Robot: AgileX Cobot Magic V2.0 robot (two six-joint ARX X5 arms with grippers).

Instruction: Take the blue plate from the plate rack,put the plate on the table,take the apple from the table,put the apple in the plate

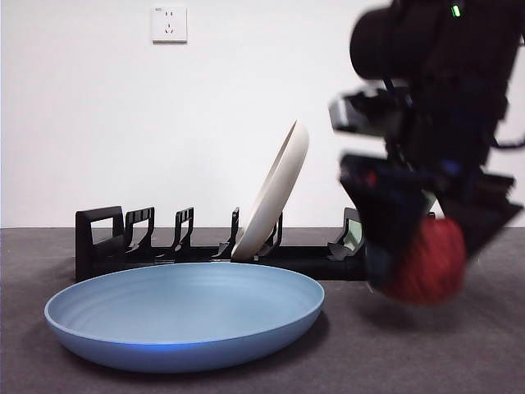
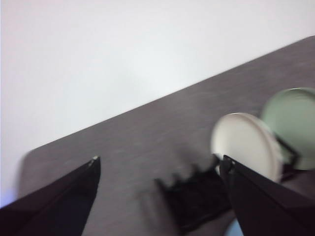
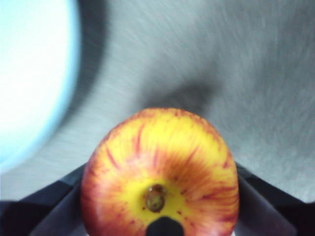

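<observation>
The blue plate [image 1: 184,316] lies flat on the table [image 1: 459,353] in front of the plate rack [image 1: 197,250]; its pale rim [image 3: 29,83] also shows in the right wrist view. My right gripper [image 1: 426,254] hangs just above the table to the right of the plate, shut on the apple [image 1: 428,261]. From the right wrist the apple [image 3: 160,172] shows red streaks and a yellow patch round its stem, with its shadow on the table beneath. My left gripper [image 2: 160,164] is open, high above the rack [image 2: 197,196], holding nothing.
A cream-white plate [image 1: 275,193] leans in the rack, and a sage-green plate [image 2: 293,125] stands beside it in the left wrist view. A white wall with a socket [image 1: 169,24] backs the table.
</observation>
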